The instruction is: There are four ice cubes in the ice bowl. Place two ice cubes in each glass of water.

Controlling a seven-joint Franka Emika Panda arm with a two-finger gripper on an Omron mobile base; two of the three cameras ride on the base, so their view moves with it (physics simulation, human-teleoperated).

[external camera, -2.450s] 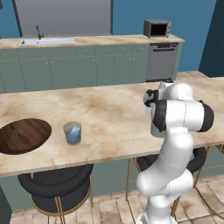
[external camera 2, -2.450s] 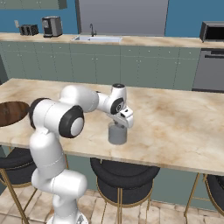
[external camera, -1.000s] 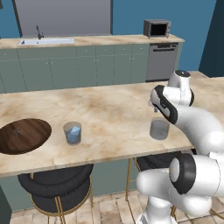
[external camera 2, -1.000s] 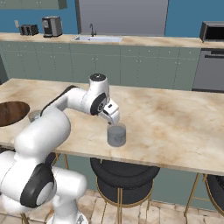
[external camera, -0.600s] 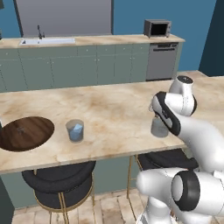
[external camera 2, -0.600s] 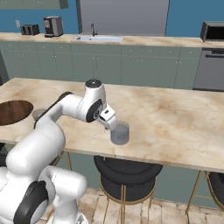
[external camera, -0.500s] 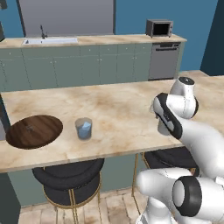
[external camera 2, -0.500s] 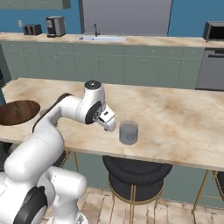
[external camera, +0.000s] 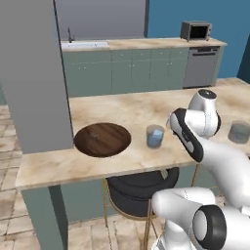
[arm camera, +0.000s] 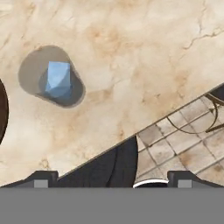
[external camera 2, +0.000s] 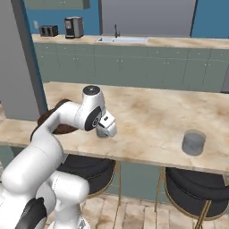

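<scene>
The dark wooden ice bowl (external camera: pixel 102 139) lies on the marble counter, and its inside shows plain wood grain. To its right stands a glass of water (external camera: pixel 155 135) with a pale blue ice cube (arm camera: pixel 58 78) in it. From above, this glass (arm camera: pixel 50 78) sits at the upper left of the hand view. My gripper (external camera 2: pixel 110 129) hovers over the counter's front edge just beside that glass (external camera 2: pixel 101 132), open with nothing between its fingertips (arm camera: pixel 42 177). The second glass (external camera: pixel 239 132) stands far to the right, also seen in the right base view (external camera 2: pixel 193 142); its contents are unclear.
Black round stools (external camera: pixel 139 188) stand under the counter's front edge (arm camera: pixel 144 129). A grey pillar (external camera: pixel 31 73) rises at the left. A back counter holds a sink (external camera 2: pixel 121 40), a microwave (external camera: pixel 196 31) and a coffee maker (external camera 2: pixel 74 27).
The base has driven left, so the whole scene has shifted right. My arm has left the right-hand glass and now hangs beside the glass near the bowl. The gripper stays open.
</scene>
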